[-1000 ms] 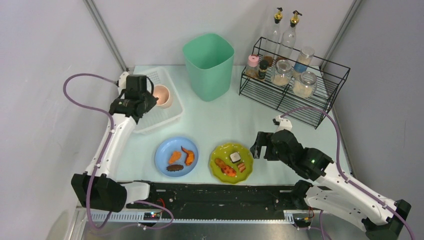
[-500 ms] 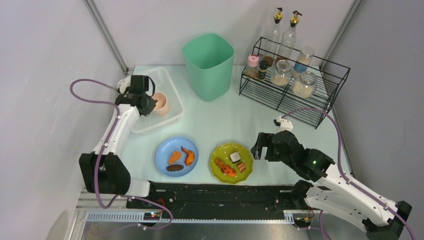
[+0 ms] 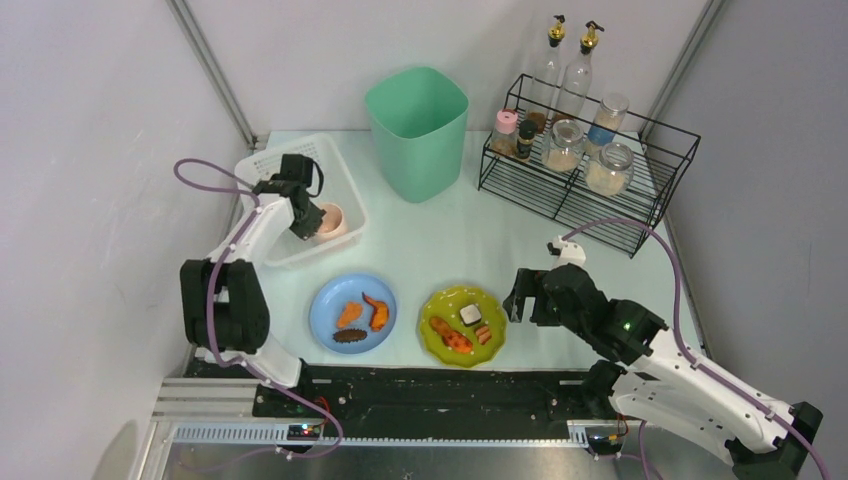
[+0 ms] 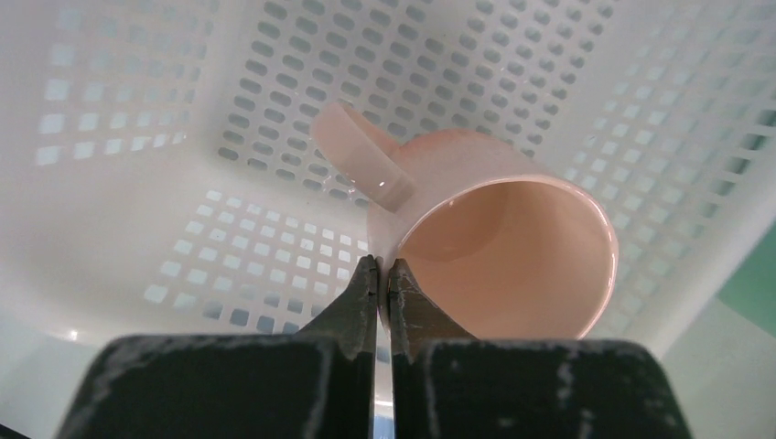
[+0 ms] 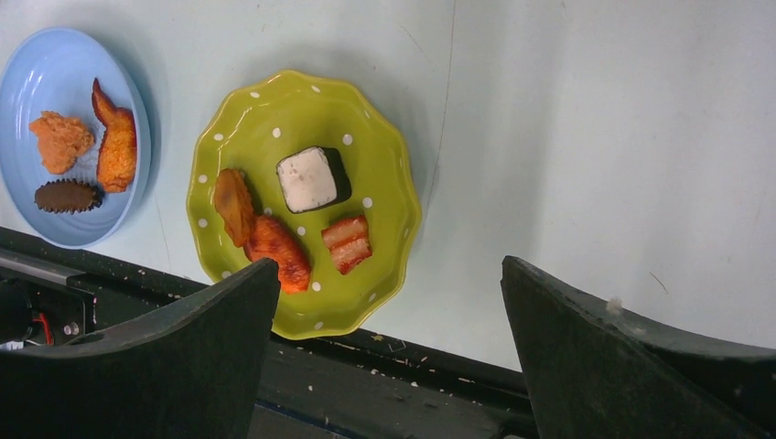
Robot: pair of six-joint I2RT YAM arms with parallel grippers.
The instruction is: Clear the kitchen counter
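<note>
A pink cup (image 4: pixel 512 247) with a handle lies tilted inside the white perforated basket (image 4: pixel 274 91), its mouth facing my left wrist camera. My left gripper (image 4: pixel 383 265) is shut on the cup's wall, one finger inside the rim and one outside. From above, the left gripper (image 3: pixel 318 222) and the pink cup (image 3: pixel 331 218) are at the basket's (image 3: pixel 310 255) right side. On the kitchen counter (image 3: pixel 440 240) stand a blue plate (image 3: pixel 325 300) and a green dotted plate (image 3: pixel 450 296), both with food pieces. My right gripper (image 3: pixel 515 295) hovers open just right of the green plate (image 5: pixel 274 101), holding nothing.
A tall green bin (image 3: pixel 417 130) stands at the back middle. A black wire rack (image 3: pixel 585 190) with jars and bottles fills the back right. The black front rail (image 3: pixel 430 385) runs just below both plates. The blue plate (image 5: pixel 27 82) also shows in the right wrist view.
My left arm has moved down, and the gripper with the pink cup has come nearer and lower inside the basket. The right arm has not moved.
</note>
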